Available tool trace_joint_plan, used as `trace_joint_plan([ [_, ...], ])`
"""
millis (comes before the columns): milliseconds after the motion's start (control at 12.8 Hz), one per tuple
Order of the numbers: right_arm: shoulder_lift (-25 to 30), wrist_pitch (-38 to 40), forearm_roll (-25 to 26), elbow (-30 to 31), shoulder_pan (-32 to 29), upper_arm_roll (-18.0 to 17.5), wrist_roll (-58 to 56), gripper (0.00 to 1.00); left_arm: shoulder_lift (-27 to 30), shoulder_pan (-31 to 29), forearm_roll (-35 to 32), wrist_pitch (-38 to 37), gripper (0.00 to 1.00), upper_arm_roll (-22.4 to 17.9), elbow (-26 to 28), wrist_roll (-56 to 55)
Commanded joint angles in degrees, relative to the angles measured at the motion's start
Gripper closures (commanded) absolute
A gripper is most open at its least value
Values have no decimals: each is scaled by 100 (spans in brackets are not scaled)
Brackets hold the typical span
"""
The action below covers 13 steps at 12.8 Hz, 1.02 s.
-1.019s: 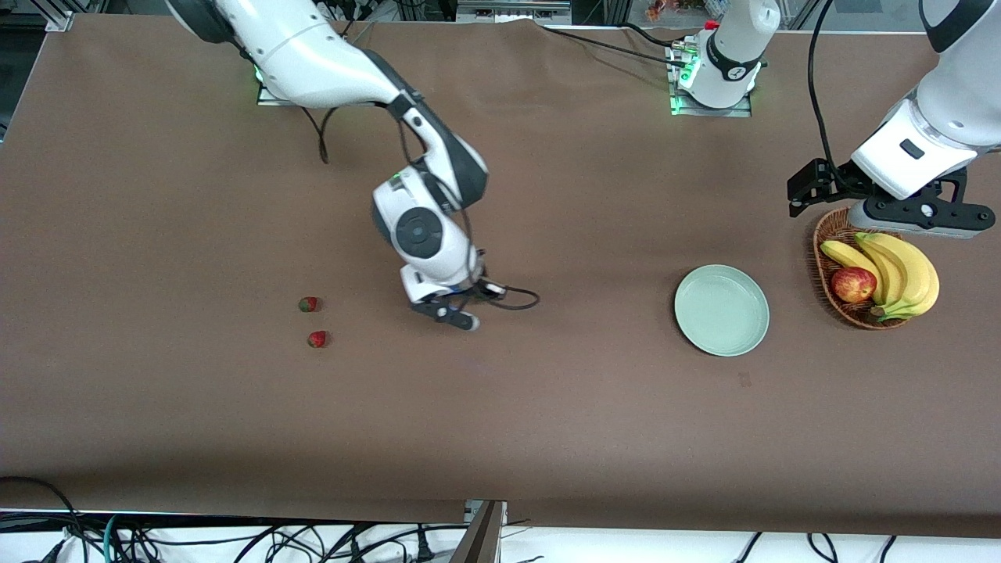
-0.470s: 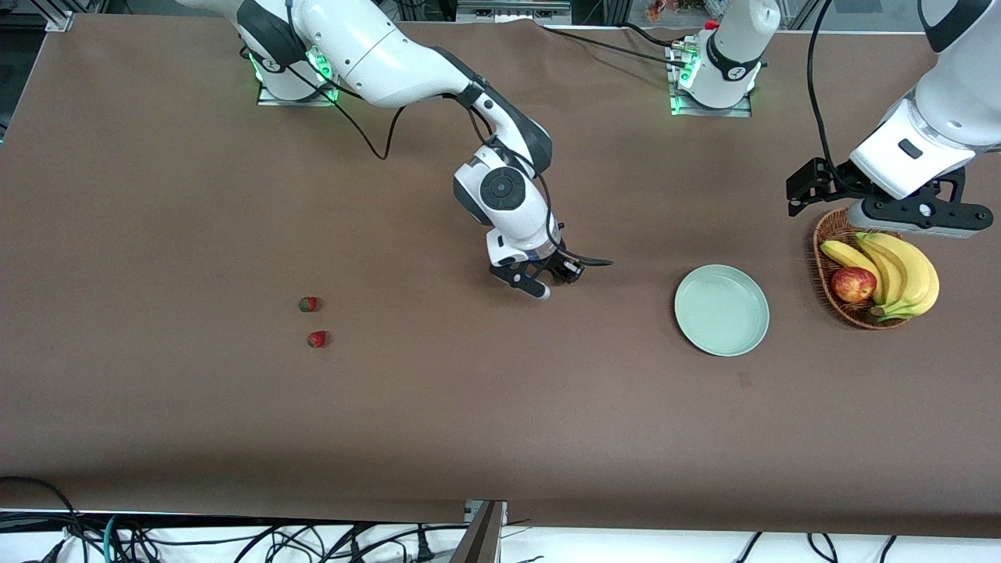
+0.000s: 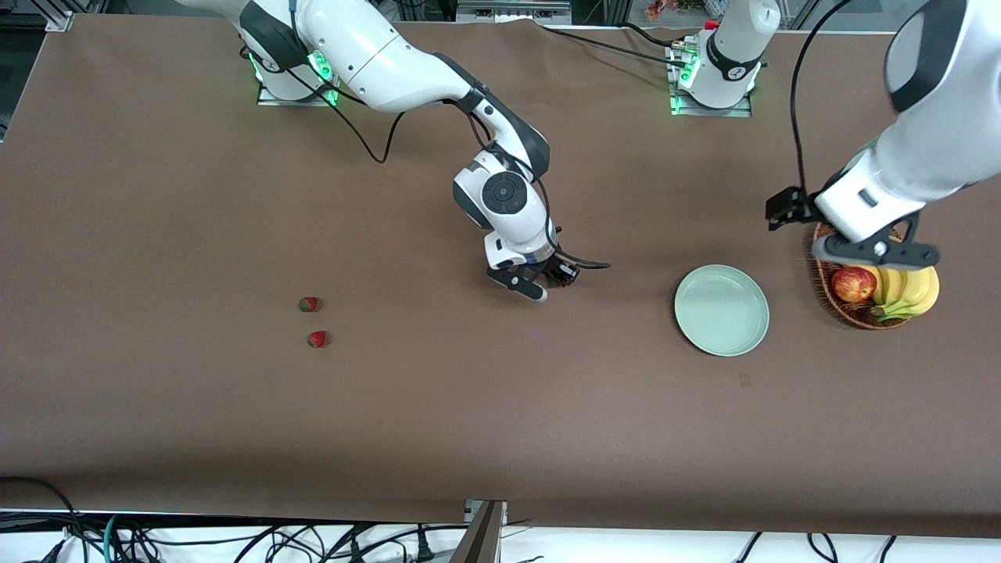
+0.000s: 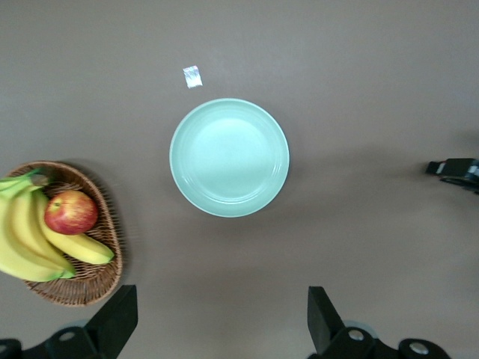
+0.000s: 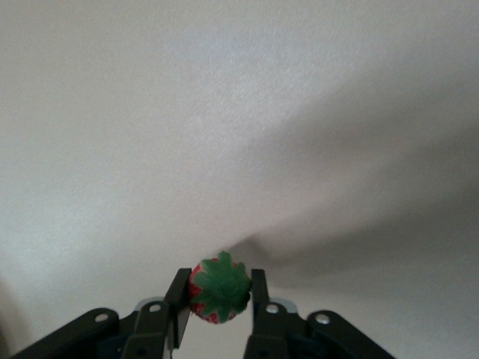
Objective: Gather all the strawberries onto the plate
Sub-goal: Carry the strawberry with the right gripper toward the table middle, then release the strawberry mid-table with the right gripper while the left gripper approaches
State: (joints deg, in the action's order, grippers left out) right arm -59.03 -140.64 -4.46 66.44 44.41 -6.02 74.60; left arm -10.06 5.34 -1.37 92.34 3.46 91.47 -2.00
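I am reading the front view by clock face, twelve toward the robots' bases. At the right arm's end of the bench [image 3: 500, 407], two strawberries [image 3: 309, 304] are lying close together, the second one [image 3: 317, 338] nearer the front camera, both well apart from everything else.

Next comes the right claw [image 3: 547, 283], hanging over bare bench about midway along it. It is pinching the third strawberry [image 5: 218, 290] between its fingers, with the green cap facing the wrist camera, so I am judging that the berry's long axis runs along the fingers.

The relation that matters: the plate [image 3: 722, 310] is sitting just past three o'clock from this claw, well apart and with nothing in it. The loose pair are lying near nine o'clock. I am expecting a release about here, onto the bare bench, with no further carry first.

At about two o'clock from the plate, the left claw [image 3: 872, 252] is moving with its fingers spread wide, over the wicker basket [image 3: 848, 313] holding the apple [image 3: 853, 284] and bananas [image 3: 911, 289]. It is the nearer arm to the plate, but it is gripping nothing.
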Motion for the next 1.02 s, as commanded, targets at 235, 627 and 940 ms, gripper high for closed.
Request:
trace_joint_plan([
  [235, 760, 1652, 76, -122, -528, 207, -637, 0, -1015, 283, 128, 73, 0, 15, -173, 7],
  [627, 1288, 3136, 225, -105, -1347, 390, -2815, 0, -1673, 933, 1074, 1177, 0, 32, -147, -11],
  [940, 1438, 3500, 358, 254, -1365, 1268, -4696, 0, -2087, 1591, 1157, 2373, 0, 32, -138, -799],
])
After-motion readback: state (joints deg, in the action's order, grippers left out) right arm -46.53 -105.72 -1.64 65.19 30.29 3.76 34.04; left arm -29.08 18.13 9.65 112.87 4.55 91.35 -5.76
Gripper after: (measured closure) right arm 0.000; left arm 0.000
